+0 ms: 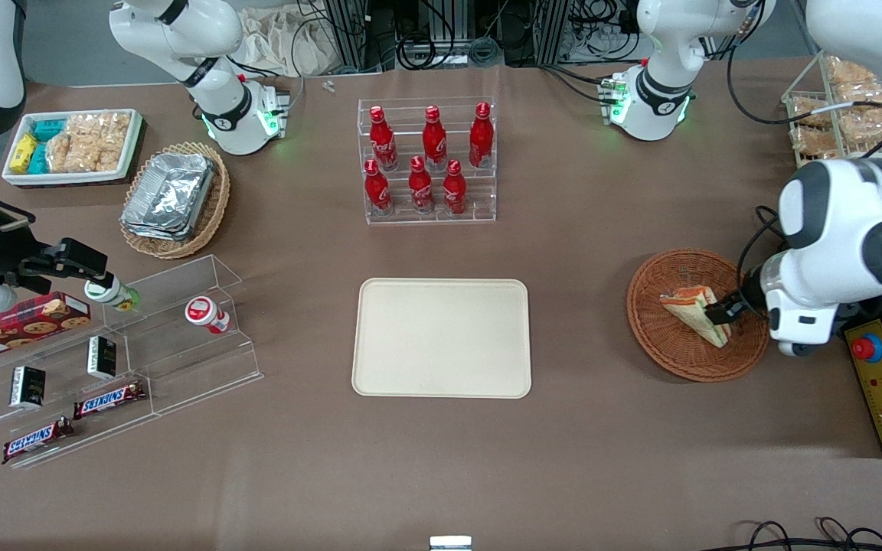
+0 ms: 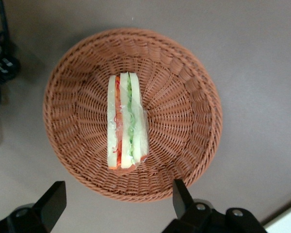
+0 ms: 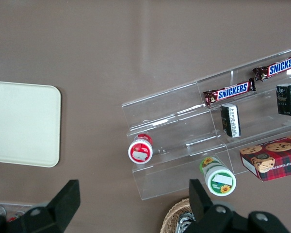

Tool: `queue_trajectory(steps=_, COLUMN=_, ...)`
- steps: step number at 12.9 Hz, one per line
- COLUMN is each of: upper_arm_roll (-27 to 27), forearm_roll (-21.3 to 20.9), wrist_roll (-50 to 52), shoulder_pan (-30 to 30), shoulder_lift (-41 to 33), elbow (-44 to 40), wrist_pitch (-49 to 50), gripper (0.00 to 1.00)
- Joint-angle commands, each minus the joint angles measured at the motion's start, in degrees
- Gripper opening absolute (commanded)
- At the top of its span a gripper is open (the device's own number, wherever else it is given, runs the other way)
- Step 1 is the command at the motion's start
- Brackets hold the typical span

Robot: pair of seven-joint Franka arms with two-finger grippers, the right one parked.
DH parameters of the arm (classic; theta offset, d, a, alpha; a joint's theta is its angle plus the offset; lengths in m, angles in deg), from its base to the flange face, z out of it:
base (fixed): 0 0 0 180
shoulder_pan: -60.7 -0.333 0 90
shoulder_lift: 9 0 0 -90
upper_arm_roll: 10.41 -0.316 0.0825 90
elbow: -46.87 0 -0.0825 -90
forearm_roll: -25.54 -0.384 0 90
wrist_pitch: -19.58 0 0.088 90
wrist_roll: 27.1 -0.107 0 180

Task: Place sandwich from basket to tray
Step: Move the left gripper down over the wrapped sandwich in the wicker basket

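— Jaws spread or pressed together?
— Spread wide, pinching nothing. Both fingers [image 2: 52, 201] apart, nothing gripped between.
— And from the parked arm's end of the table onward?
— First a white bin [image 1: 18, 177] of snack packets [image 1: 85, 141]. Next to it, nearer the front camera, a tan oval basket [image 1: 211, 210] with foil containers [image 1: 169, 195]. Nearer still, a clear stepped shelf [image 1: 181, 367] with a cookie box [image 1: 24, 325], two chocolate bars [image 1: 108, 398] and two small capped bottles [image 1: 207, 314].
— Mid-table?
— A clear rack [image 1: 429, 214] with six red bottles [image 1: 433, 138], then, nearer the camera, the tray [image 1: 441, 337], flat on the brown table [image 1: 441, 474], nothing on it.
— And the sandwich?
— Lies in the round basket [image 1: 663, 337], toward the working arm's end, well apart from the tray. Sandwich [image 1: 690, 306] stands on edge, filling layers up, wrap on.
— Gripper?
— Hangs over the round basket's rim, gripper [image 1: 719, 312] well above the sandwich. Not touching.
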Motion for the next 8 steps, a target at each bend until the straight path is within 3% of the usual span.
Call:
queue_trajectory(steps=1, upper_arm_roll=0.16, forearm_roll=-0.86, wrist_roll=3.24, shoulder_pan=-0.20, shoulder_lift=-1.16, elbow=5.63, wrist_pitch=-5.89, gripper=0.98)
queue_trajectory(steps=8, upper_arm_roll=-3.01, forearm_roll=-0.86, wrist_roll=4.47, shoulder_pan=-0.12, shoulder_lift=2.01, elbow=8.73, wrist_pitch=-12.25, gripper=0.98)
